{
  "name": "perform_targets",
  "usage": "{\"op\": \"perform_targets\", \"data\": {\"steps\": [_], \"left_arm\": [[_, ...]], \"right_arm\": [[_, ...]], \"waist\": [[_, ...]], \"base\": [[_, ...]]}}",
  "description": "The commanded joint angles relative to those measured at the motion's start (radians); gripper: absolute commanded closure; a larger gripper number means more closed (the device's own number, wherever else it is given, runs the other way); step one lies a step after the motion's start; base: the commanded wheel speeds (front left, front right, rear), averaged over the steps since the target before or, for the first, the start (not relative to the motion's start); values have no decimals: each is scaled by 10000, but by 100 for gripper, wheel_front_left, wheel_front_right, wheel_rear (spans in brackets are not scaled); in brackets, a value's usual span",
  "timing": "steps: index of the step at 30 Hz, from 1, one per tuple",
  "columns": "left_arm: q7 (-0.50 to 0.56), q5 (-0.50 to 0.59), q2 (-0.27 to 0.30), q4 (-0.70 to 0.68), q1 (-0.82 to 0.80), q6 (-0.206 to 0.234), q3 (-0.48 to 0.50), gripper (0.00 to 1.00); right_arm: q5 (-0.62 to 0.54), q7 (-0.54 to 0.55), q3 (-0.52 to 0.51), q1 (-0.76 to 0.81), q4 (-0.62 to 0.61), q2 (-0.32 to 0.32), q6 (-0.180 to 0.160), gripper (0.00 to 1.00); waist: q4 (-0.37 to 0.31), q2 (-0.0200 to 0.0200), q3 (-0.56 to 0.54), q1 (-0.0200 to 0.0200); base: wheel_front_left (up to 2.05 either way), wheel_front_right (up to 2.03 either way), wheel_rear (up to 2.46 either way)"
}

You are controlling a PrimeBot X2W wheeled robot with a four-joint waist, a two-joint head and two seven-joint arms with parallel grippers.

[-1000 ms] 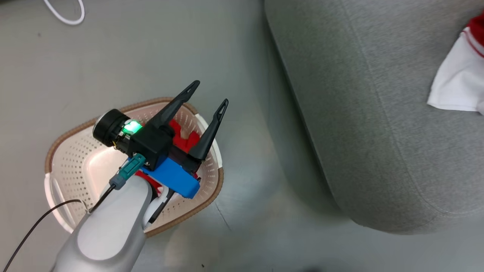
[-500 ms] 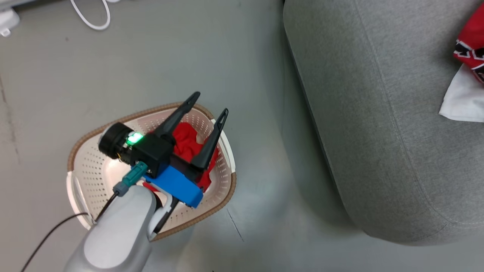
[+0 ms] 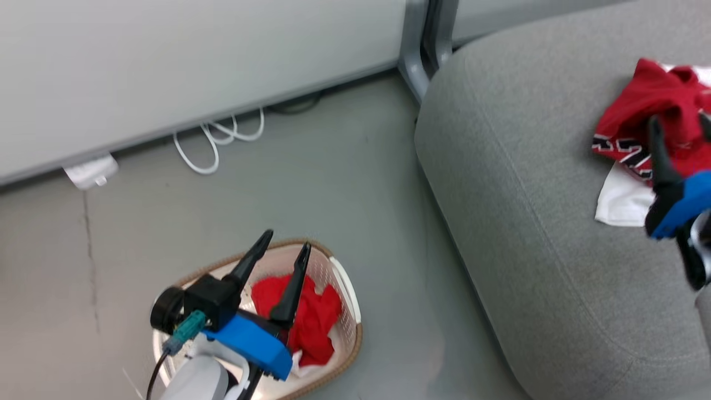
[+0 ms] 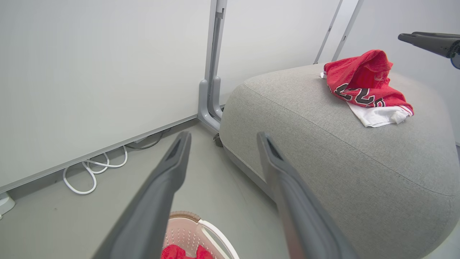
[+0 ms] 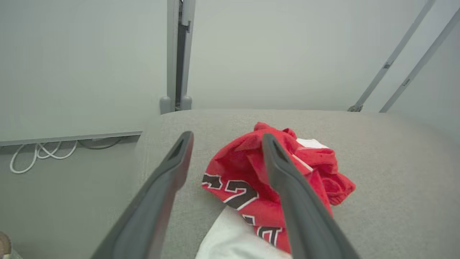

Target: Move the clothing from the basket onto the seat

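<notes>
The cream basket (image 3: 340, 280) stands on the floor at the lower left with crumpled red clothing (image 3: 314, 316) inside. My left gripper (image 3: 286, 243) hovers above it, open and holding nothing. In the left wrist view the basket's rim (image 4: 212, 230) and a bit of that clothing (image 4: 179, 251) lie below the left gripper (image 4: 223, 136). On the grey seat (image 3: 527, 194) lie a red shirt (image 3: 650, 105) and a white piece (image 3: 619, 200). My right gripper (image 3: 680, 125) hangs open just above them. In the right wrist view, the shirt (image 5: 237, 169) lies under the right gripper (image 5: 227, 137).
White cables (image 3: 216, 144) and a white plug block (image 3: 89, 171) lie on the floor along the pale wall. A grey post (image 3: 427, 44) stands by the seat's far corner. Bare floor separates basket and seat.
The head camera has swung up, bringing the wall into view. The right gripper now shows open over the red shirt on the seat. The left gripper stays open over the basket.
</notes>
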Motion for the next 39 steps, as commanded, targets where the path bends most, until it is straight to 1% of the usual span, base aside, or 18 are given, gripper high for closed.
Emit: {"op": "perform_targets", "data": {"steps": [1,5,10,16,22,28,33,39], "left_arm": [[-27,-1,-52,79,340,-30,152,0],[-27,37,-158,231,919,14,637,0],[-27,137,-221,307,1456,91,1217,0],[-25,207,-316,194,1888,194,1963,0],[-27,230,-487,30,2312,248,2618,0],[-27,362,-639,-58,2675,200,3029,0],[-27,488,-707,-55,2752,128,3186,0],[-27,572,-762,-5,2764,124,3310,0]], "right_arm": [[51,-71,121,525,-278,56,-7,0],[38,-19,339,1800,-1208,422,-5,0],[-98,-25,54,3475,-2759,1032,-7,0],[-521,101,-471,5244,-4810,2001,-7,0],[-988,595,-570,6422,-6303,2871,-5,0],[-1204,843,-636,7191,-7083,3340,-5,0],[-1379,1030,-667,7560,-7483,3474,-5,0],[-1468,1100,-781,7706,-7612,3560,-5,0]], "waist": [[276,0,-1143,3],[570,0,-1791,3],[1012,0,-2293,3],[1584,0,-2533,3],[2137,0,-2749,3],[2524,0,-2942,3],[2720,0,-2997,3],[2812,0,-3036,3]], "base": [[0,0,0],[0,0,0],[0,0,0],[0,0,0],[0,0,0],[0,0,0],[0,0,0],[0,0,0]]}}
